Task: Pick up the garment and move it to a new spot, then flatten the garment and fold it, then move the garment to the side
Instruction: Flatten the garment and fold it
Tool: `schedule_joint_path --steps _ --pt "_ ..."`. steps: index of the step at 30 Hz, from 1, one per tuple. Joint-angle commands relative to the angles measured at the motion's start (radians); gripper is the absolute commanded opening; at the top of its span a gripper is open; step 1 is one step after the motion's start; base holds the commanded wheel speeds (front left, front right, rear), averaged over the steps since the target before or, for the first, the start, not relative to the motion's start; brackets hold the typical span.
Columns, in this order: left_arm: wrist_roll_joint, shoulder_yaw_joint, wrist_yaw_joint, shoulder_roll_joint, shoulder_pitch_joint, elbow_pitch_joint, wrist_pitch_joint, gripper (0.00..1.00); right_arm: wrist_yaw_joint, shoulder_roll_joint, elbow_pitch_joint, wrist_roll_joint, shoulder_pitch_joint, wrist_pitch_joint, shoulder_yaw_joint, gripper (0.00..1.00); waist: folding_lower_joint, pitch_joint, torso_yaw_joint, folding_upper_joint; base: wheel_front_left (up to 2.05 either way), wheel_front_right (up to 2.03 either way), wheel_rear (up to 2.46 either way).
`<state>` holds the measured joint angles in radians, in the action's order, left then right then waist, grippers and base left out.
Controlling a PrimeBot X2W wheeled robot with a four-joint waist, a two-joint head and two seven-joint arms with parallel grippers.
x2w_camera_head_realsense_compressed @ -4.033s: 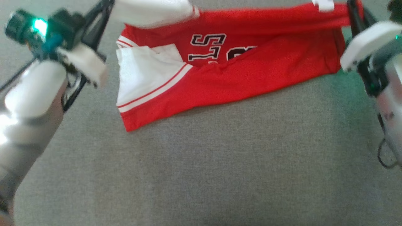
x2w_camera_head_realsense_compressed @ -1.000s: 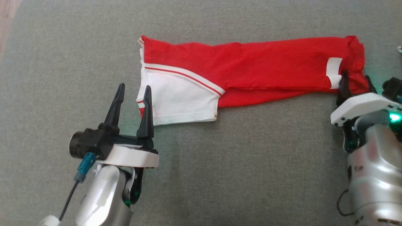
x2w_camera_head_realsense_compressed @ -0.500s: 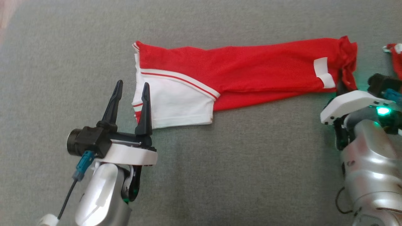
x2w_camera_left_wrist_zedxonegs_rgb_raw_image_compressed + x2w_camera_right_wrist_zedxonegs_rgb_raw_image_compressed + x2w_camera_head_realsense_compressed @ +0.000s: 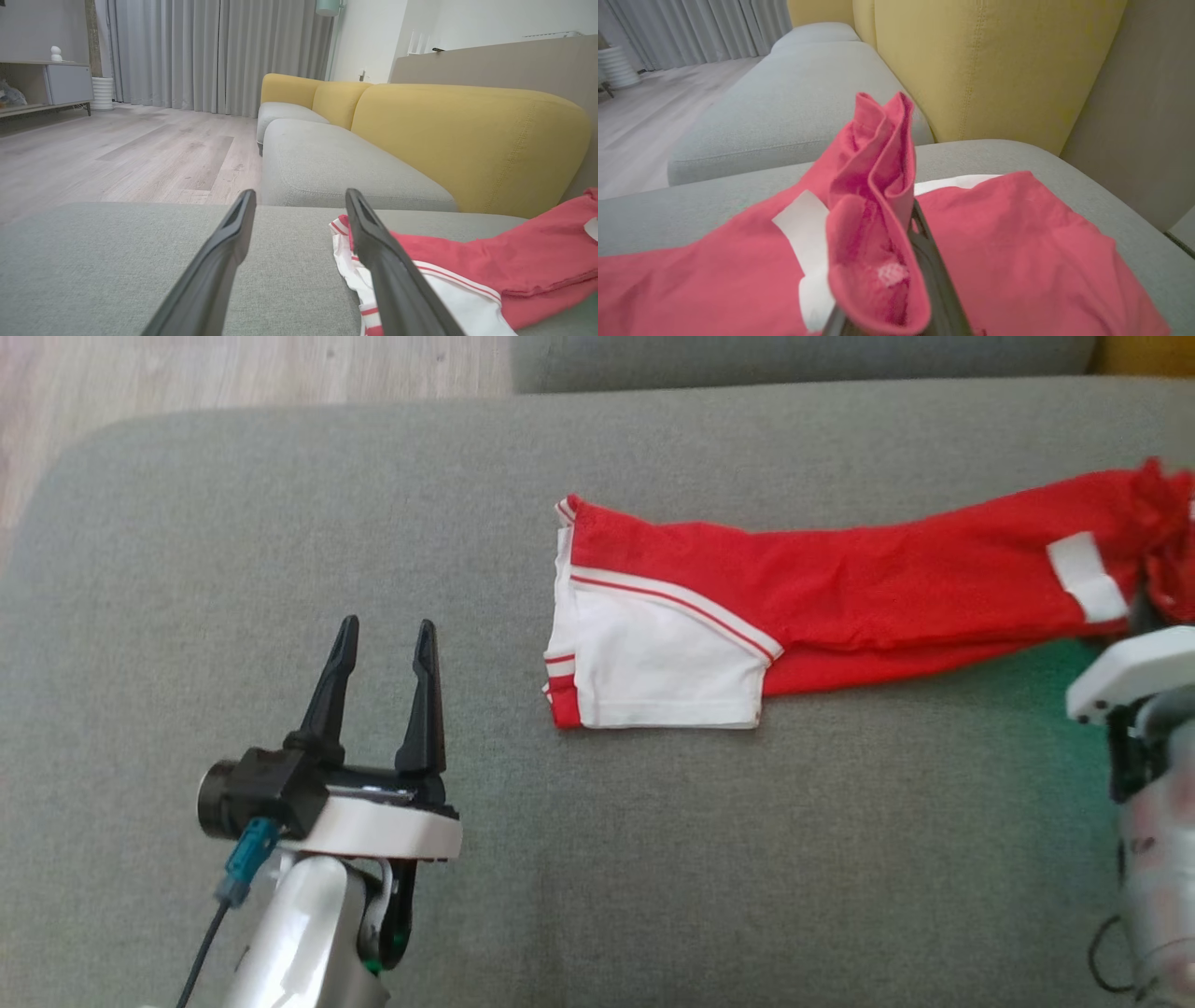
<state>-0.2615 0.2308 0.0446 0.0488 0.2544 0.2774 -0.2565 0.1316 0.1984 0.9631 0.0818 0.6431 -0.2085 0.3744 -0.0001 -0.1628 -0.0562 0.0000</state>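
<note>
Folded red-and-white garment [image 4: 840, 597] lies across grey sofa cushion [image 4: 653, 859], centre to right. Right gripper [image 4: 919, 228] pinches its bunched red end, probably to drag it aside; left gripper [image 4: 386, 623] idles lower left, jaws apart.

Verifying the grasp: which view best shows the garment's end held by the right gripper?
The right wrist view: the garment bunches up red between the right gripper's shut jaws. The head view cuts that end off at its right edge; the left wrist view shows mainly the white-sleeved end.
</note>
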Motion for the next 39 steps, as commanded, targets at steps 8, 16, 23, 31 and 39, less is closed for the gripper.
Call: schedule_joint_path --steps 8,16,23,31,39 --pt "0.005 -0.026 0.000 0.002 0.004 -0.028 -0.005 1.00 -0.001 -0.073 -0.109 -0.067 0.022 0.018 -0.114 0.00 0.0001 0.055 -0.006 0.0000 0.00 0.00 0.00" --pt "-0.001 -0.014 -0.009 0.002 0.000 -0.031 -0.005 1.00 -0.001 -0.146 -0.224 -0.186 0.010 0.073 -0.266 0.00 0.0001 0.079 -0.068 0.0000 0.00 0.00 0.00" --pt "-0.001 0.000 -0.017 0.002 0.028 -0.035 -0.005 1.00 -0.001 -0.148 -0.230 -0.462 0.007 0.056 -0.566 0.00 0.0001 0.029 -0.133 0.0000 0.00 0.00 0.00" --pt "-0.014 0.038 -0.012 0.002 0.069 -0.024 -0.005 1.00 -0.001 -0.148 -0.127 -0.586 0.029 -0.014 -0.777 0.00 0.0001 -0.024 -0.197 0.0000 0.00 0.00 0.00" --pt "-0.018 0.051 -0.015 0.001 0.079 -0.017 -0.005 1.00 -0.001 -0.148 -0.032 -0.654 0.057 -0.050 -0.853 0.00 0.0001 -0.043 -0.227 0.0000 0.00 0.00 0.00"
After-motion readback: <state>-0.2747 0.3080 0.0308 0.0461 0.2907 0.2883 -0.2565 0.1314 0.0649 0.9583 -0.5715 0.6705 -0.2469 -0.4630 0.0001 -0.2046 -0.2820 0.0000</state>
